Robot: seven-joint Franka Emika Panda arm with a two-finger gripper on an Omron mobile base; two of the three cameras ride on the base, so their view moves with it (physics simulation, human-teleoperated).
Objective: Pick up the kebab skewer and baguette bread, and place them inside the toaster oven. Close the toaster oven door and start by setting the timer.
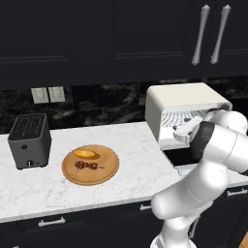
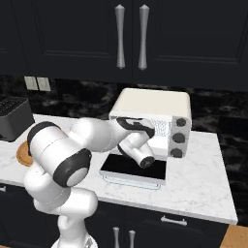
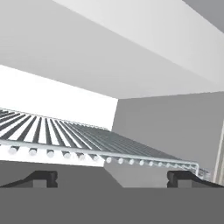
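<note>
The cream-white toaster oven stands on the counter with its door folded down flat in front. My gripper is at the oven's mouth, open, with nothing between its fingers. Ahead of it, the wire rack runs back into the bare cavity. To the oven's left, the golden baguette bread and the dark red kebab skewer lie side by side on a round wooden plate, well away from the gripper.
A dark grey two-slot toaster stands at the counter's left end. Three dark knobs run down the oven's right front. Black cabinets with silver handles hang overhead. My arm's elbow bulges out in front of the counter edge.
</note>
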